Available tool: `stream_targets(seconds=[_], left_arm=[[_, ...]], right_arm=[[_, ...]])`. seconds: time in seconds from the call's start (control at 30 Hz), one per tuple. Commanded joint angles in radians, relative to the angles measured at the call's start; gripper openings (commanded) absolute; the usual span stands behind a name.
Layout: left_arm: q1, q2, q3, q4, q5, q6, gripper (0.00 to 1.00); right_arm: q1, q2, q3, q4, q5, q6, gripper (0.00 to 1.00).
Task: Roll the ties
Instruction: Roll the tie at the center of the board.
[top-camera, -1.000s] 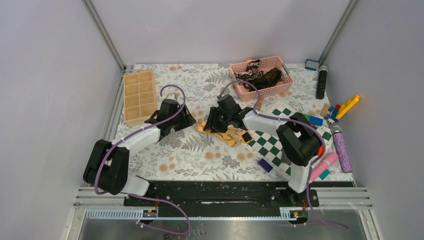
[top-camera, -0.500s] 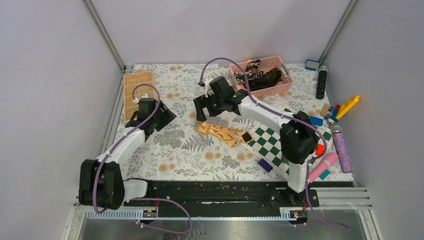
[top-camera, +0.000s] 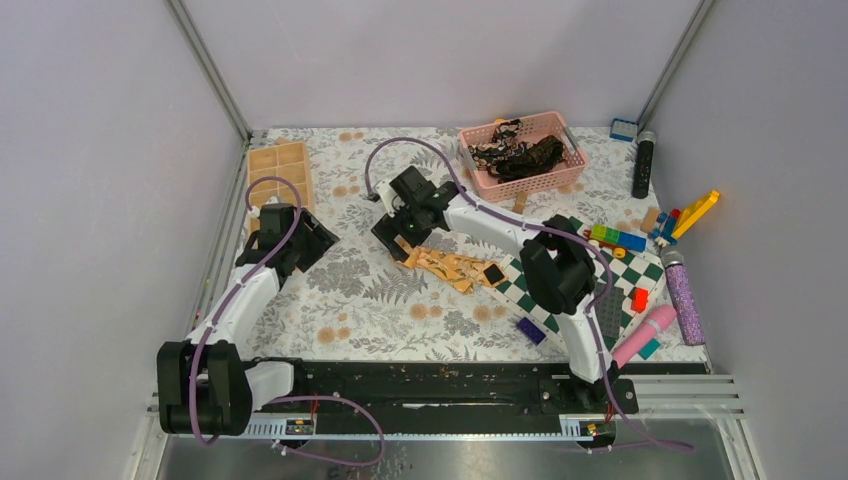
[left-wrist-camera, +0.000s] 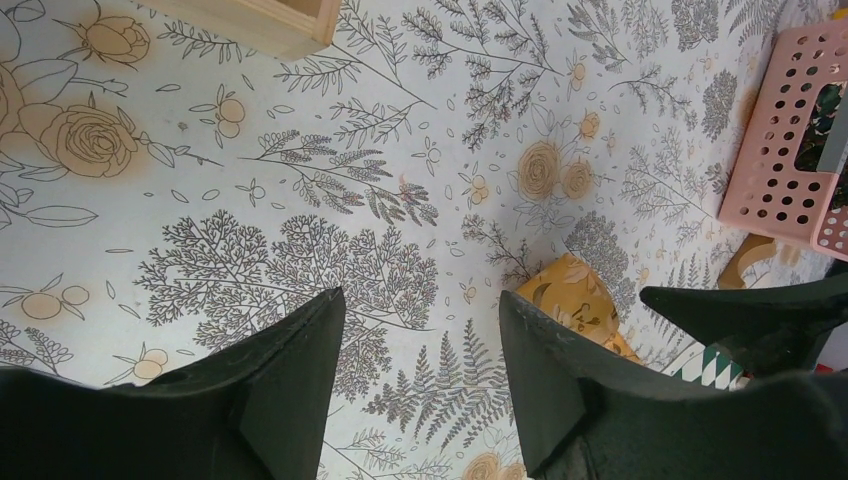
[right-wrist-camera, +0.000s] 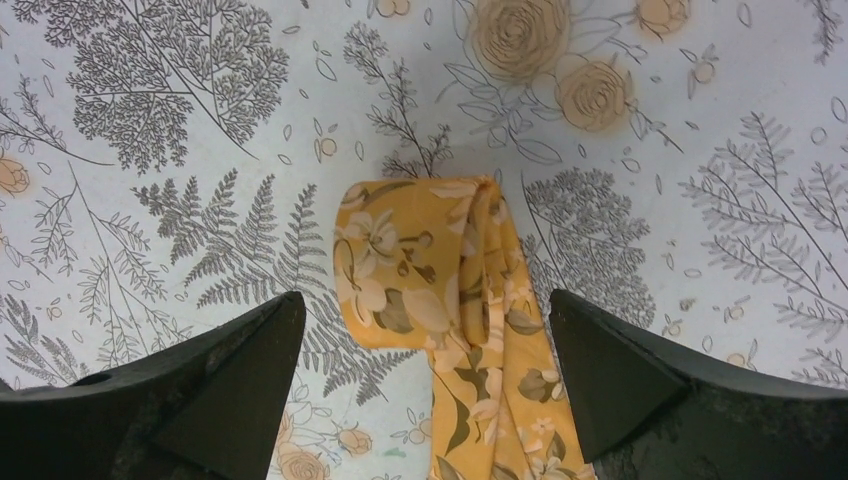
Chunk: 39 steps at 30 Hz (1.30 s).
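Observation:
A golden-tan floral tie (top-camera: 452, 268) lies folded on the patterned table, running from the middle toward the checkered board. Its folded end (right-wrist-camera: 430, 270) sits on the table below and between my right gripper's (right-wrist-camera: 420, 300) wide open jaws, untouched. In the top view the right gripper (top-camera: 400, 238) hovers over the tie's left end. My left gripper (top-camera: 312, 243) stands open to the left, empty, over bare table (left-wrist-camera: 420, 295); the tie's end (left-wrist-camera: 578, 298) shows past its right finger. Dark ties (top-camera: 520, 155) lie heaped in the pink basket (top-camera: 566, 182).
A wooden compartment tray (top-camera: 278, 185) sits at the back left. The green-and-white checkered board (top-camera: 560, 295) lies to the right, with toy bricks (top-camera: 685, 213), a black cylinder (top-camera: 643, 165), a glitter bottle (top-camera: 684, 298) and a pink object (top-camera: 648, 335) along the right edge.
The right gripper has opened wide, let go of the tie and shifted left over its folded end. The left arm has pulled back leftward toward the wooden tray.

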Motion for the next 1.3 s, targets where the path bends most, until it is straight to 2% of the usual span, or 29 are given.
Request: stream_targets(seconds=[0.0,0.33,0.6,0.7,0.8,1.0,1.27], left_arm=[[0.010,-0.022,0.000,0.023,0.037,0.011,0.59],[0.024,-0.023,-0.008,0.019,0.042,0.022,0.59],[0.025,-0.009,-0.006,0.022,0.048,0.023,0.59],[0.027,-0.005,-0.005,0.022,0.050,0.023,0.59],[0.028,-0.004,-0.002,0.023,0.050,0.024,0.59],[0.028,-0.003,0.001,0.019,0.049,0.026,0.59],[0.028,0.006,0.000,0.020,0.048,0.031,0.59]], right_arm=[[0.035,0.054,0.090,-0.043,0.042,-0.044,0.99],[0.041,0.148,0.157,-0.084,0.092,-0.055,0.99],[0.042,0.181,0.171,-0.089,0.098,-0.065,0.92],[0.043,0.186,0.176,-0.089,0.099,-0.064,0.87],[0.042,0.201,0.194,-0.107,0.087,-0.066,0.78],[0.042,0.214,0.211,-0.131,0.075,-0.065,0.72],[0.042,0.213,0.200,-0.132,0.075,-0.069,0.56]])
